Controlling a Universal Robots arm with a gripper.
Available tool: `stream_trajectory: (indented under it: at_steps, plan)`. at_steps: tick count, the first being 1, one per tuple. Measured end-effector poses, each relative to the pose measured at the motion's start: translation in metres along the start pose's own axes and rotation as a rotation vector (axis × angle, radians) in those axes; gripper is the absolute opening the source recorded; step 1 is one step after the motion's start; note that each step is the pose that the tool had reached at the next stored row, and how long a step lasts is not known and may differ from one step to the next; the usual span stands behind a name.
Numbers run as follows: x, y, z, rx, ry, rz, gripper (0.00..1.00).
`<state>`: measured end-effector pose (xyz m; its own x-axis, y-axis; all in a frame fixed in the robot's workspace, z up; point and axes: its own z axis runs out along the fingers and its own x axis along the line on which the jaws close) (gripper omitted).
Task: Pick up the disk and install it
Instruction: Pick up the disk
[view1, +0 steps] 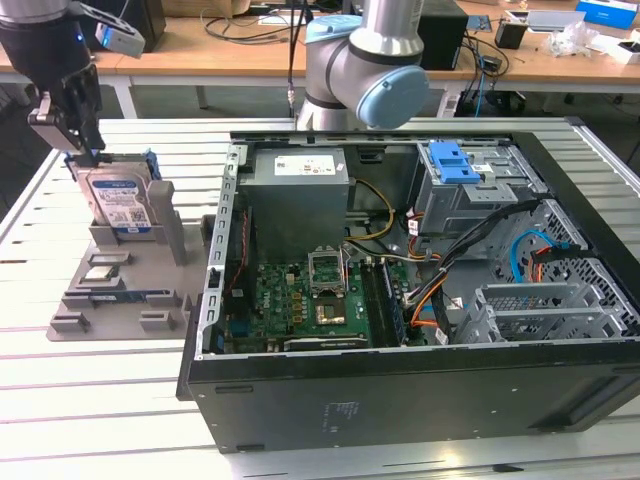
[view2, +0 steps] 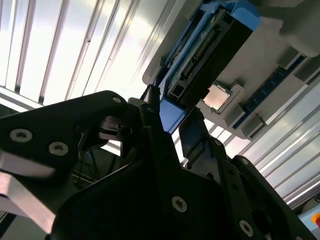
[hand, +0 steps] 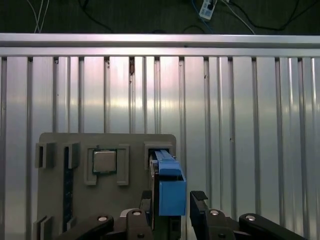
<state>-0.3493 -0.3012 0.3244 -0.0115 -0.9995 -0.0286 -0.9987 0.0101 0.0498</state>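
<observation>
The disk (view1: 118, 205) stands on edge in a slot of the grey fixture (view1: 120, 275) on the slatted table (view1: 100, 400), beside the open computer case (view1: 400, 385). Standing it this way presents its blue carrier edge upward for a top grasp. The gripper (view1: 85, 155) sits over that edge with its jaws straddling the carrier; in the first wrist view a narrow gap remains beside one finger (hand: 198, 202), so the jaws are judged parted and not yet clamped.

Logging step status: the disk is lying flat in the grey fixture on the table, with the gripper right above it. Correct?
Not quite. The disk is not lying flat. It stands upright on its edge in the grey fixture, as the exterior view shows. The rest holds: the fixture is on the table and the gripper is right above the disk.
</observation>
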Motion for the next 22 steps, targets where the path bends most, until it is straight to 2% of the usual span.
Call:
stream_trajectory:
  at_steps: [3, 7, 9, 12, 15, 18, 22]
  plan:
    - [0.0005, -0.0002, 0.0072, 0.0001, 0.0001, -0.001, 0.44]
    - [0.0039, -0.0003, 0.0103, 0.0000, 0.0047, -0.003, 0.44]
    - [0.0072, -0.0007, 0.0178, -0.0002, 0.0065, -0.005, 0.44]
    - [0.0077, -0.0013, 0.0289, -0.0007, 0.0071, -0.017, 0.44]
    - [0.0079, -0.0017, 0.0360, -0.0010, 0.0078, -0.033, 0.44]
    - [0.0079, -0.0018, 0.0367, -0.0020, 0.0098, -0.072, 0.44]
    - [0.0079, -0.0018, 0.0367, -0.0022, 0.0101, -0.076, 0.44]
